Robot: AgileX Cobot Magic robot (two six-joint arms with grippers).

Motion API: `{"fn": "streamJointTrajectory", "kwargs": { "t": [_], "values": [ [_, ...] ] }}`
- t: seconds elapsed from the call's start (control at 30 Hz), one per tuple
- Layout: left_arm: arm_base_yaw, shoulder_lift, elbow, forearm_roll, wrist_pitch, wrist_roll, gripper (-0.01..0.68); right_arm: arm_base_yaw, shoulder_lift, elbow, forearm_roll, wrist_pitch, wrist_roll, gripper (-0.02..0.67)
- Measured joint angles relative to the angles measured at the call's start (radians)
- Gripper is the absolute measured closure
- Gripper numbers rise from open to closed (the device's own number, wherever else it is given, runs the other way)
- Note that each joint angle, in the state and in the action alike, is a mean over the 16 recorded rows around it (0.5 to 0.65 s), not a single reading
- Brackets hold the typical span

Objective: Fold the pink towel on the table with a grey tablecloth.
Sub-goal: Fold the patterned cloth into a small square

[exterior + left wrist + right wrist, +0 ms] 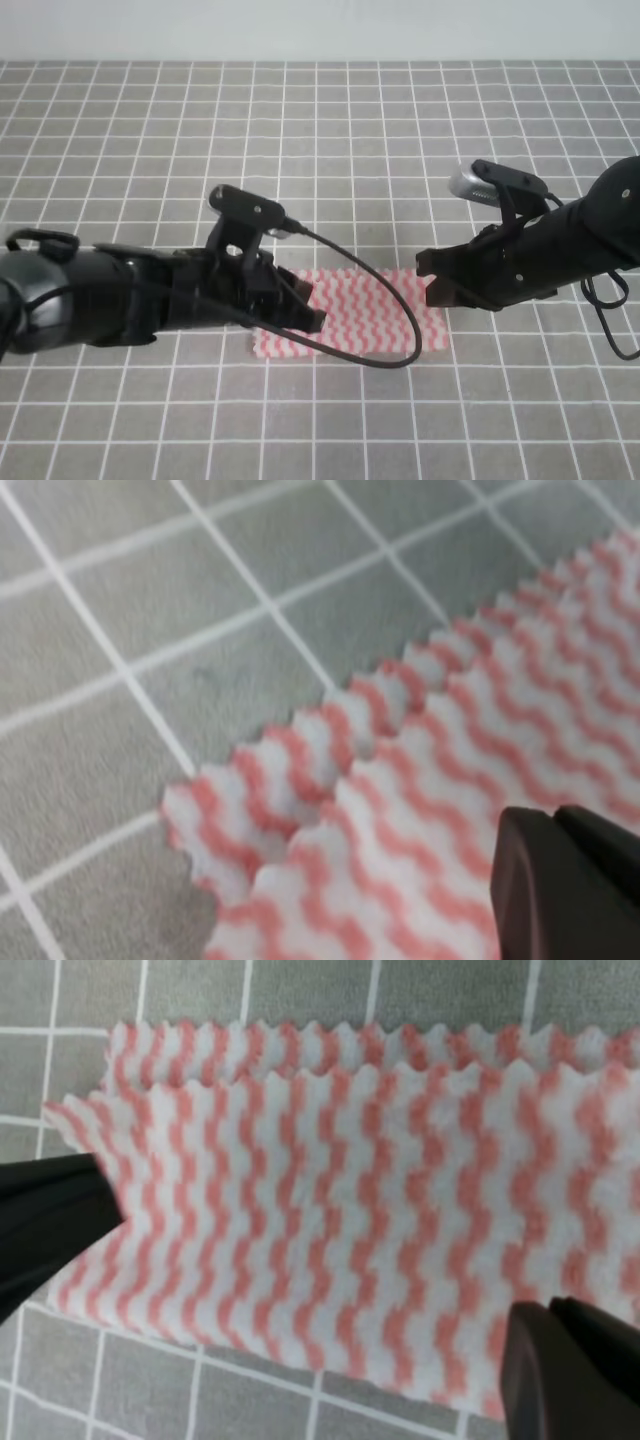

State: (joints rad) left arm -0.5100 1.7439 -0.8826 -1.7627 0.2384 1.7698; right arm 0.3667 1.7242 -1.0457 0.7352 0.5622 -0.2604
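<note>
Pink towel [360,320] folded, zigzag edges offset, left tool [305,310] state unclear, right tool [432,280] wide over towel, grey tablecloth [330,130] around.

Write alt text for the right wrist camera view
A pink towel, already folded once with two zigzag edges stacked near the top, lies on the grey tablecloth. The right gripper hangs open above it, dark fingers at both lower corners.

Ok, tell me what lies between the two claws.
The pink towel, already folded once, spans the gap between the left claw and right claw, with a black cable looping over it. The high view shows it.
</note>
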Motion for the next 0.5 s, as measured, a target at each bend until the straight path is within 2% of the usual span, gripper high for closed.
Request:
{"fn": "streamJointTrajectory", "kwargs": {
  "t": [0.5],
  "values": [
    [0.038,0.11,-0.055,0.005,0.031,0.013,0.673,-0.018,-0.001,0.0,-0.034,0.06,0.029,0.665]
  ]
}}
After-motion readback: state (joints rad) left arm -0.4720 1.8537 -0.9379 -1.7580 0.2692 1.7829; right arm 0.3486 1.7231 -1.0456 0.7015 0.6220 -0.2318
